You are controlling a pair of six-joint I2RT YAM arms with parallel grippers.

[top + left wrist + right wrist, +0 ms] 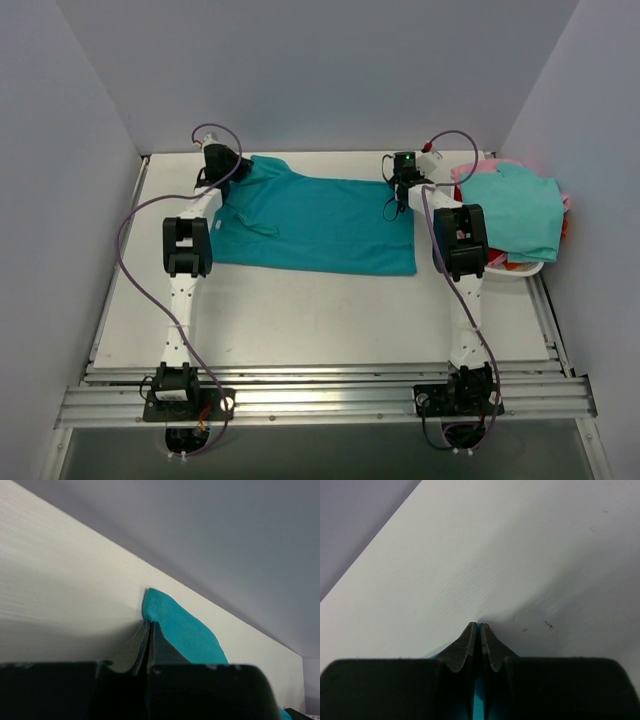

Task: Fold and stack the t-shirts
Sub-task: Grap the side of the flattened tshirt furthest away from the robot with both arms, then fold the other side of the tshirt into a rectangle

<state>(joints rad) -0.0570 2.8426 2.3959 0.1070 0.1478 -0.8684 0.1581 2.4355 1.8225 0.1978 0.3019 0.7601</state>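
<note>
The left tool was at the far-left corner of the teal-blue t-shirt. It was fully closed, its fingers pressed together on the cloth's edge. In the left wrist view a tongue of teal fabric ran on from the fingertips over the worktop toward the back wall. The shirt itself lay spread flat on the far half of the worktop, between the two arms. At its far-right corner the right tool was also clamped tight. The right wrist view showed a thin strip of teal caught between its fingers, the tips down on the white surface. Further right, at the worktop's right edge, stood a white basket. An aqua-green t-shirt was heaped on top of it. A pink t-shirt showed at its far side and a red t-shirt peeked out on the left and near side.
</note>
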